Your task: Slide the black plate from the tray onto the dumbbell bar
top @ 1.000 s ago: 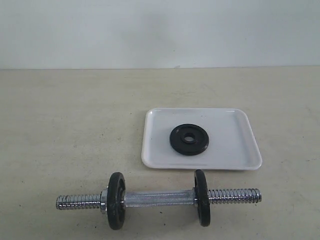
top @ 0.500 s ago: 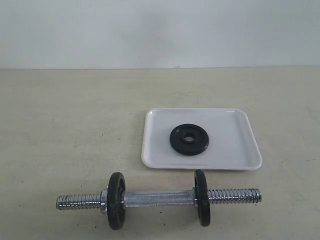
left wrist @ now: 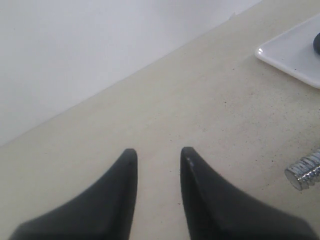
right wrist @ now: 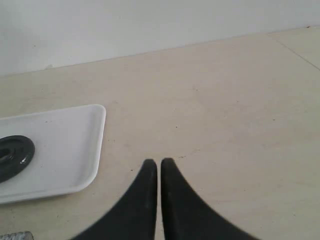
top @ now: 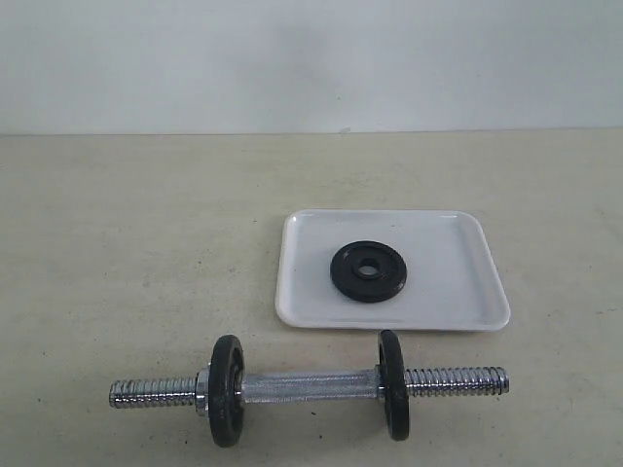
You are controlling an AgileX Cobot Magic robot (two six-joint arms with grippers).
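The black plate (top: 368,271) lies flat in the middle of the white tray (top: 443,306). In front of the tray the chrome dumbbell bar (top: 310,385) lies crosswise, with two black discs on it and both threaded ends bare. Neither gripper shows in the exterior view. In the left wrist view my left gripper (left wrist: 159,153) is open over bare table, with a threaded bar end (left wrist: 303,171) and a tray corner (left wrist: 290,52) off to one side. In the right wrist view my right gripper (right wrist: 158,163) is shut on nothing, beside the tray (right wrist: 75,150) holding the black plate (right wrist: 14,156).
The beige tabletop (top: 136,243) runs back to a white wall (top: 311,58). One black disc (top: 226,389) sits left of the knurled middle and another (top: 393,397) right of it.
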